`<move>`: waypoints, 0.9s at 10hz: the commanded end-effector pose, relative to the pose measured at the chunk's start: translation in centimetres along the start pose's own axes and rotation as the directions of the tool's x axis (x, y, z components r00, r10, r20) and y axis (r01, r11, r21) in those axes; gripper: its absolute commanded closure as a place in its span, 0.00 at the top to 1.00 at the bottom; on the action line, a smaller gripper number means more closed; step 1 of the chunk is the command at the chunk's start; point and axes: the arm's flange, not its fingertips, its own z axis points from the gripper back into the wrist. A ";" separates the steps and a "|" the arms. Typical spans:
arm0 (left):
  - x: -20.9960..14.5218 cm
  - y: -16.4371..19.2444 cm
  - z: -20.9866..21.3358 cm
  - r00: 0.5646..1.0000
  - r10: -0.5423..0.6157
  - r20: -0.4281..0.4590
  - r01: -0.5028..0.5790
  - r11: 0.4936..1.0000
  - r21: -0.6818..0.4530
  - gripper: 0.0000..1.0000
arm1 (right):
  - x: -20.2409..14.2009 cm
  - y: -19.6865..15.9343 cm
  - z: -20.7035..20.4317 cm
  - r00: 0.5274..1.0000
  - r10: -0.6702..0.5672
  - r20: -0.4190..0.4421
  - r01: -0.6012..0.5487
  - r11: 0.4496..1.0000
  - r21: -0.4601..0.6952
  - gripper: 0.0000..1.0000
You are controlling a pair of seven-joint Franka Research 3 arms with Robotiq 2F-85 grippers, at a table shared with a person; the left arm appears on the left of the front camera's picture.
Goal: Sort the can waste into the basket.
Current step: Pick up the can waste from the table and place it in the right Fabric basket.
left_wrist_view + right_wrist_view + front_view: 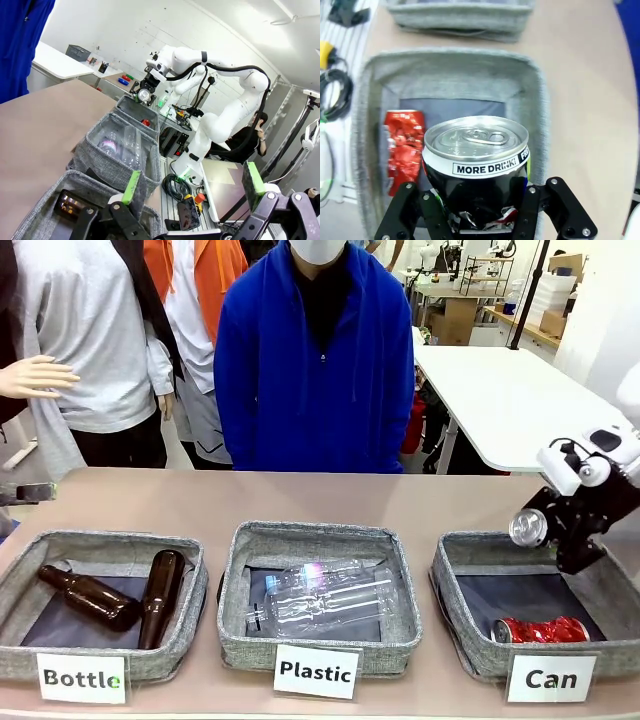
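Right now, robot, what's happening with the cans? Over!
Right gripper shut on dark can, above Can basket. Left gripper open, holding nothing. Red crushed can already in basket. Nothing in the way.

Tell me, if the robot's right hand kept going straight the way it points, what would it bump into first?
Probably the dark lining of the square grey fabric basket labelled "Can". The right hand, holding the dark silver-topped can, points down into it, beside the crushed red can; depth is unclear.
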 end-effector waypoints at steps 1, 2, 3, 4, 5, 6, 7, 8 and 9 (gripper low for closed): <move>0.1 -0.3 -0.2 1.000 0.005 -0.001 -0.005 1.000 0.008 1.00 | 0.4 1.3 -0.2 0.999 -0.010 -0.052 0.015 0.995 0.100 0.00; 0.1 -0.3 -0.2 1.000 0.005 -0.001 -0.005 1.000 0.008 1.00 | 0.1 1.6 -0.6 0.998 -0.010 -0.065 0.018 0.993 0.116 0.00; 0.1 -0.3 -0.2 1.000 0.005 -0.001 -0.005 1.000 0.008 1.00 | -0.2 1.7 -0.9 0.998 -0.014 -0.068 0.022 0.993 0.118 0.00; 0.1 -0.3 -0.2 1.000 0.005 -0.001 -0.005 1.000 0.008 1.00 | -0.2 1.7 -0.9 0.998 0.001 -0.065 0.006 0.994 0.111 0.00; 0.1 -0.3 -0.2 1.000 0.005 -0.001 -0.005 1.000 0.008 1.00 | -0.1 1.7 -0.9 0.997 0.010 -0.071 -0.003 0.995 0.097 0.18; 0.1 -0.3 -0.2 1.000 0.005 -0.001 -0.005 1.000 0.008 1.00 | 0.0 1.8 -0.7 0.996 0.026 -0.088 -0.019 0.996 0.082 0.56; 0.1 -0.3 -0.2 1.000 0.005 -0.001 -0.005 1.000 0.008 1.00 | 0.0 1.9 -0.6 0.995 0.021 -0.094 -0.014 0.997 0.072 0.74; 0.1 -0.3 -0.2 1.000 0.005 -0.001 -0.005 1.000 0.008 1.00 | 0.0 2.0 -0.6 0.993 0.019 -0.118 -0.012 0.998 0.060 1.00; 0.1 -0.3 -0.2 1.000 0.005 -0.001 -0.005 1.000 0.008 1.00 | -0.1 2.2 -0.6 0.990 0.016 -0.139 -0.008 0.999 0.052 1.00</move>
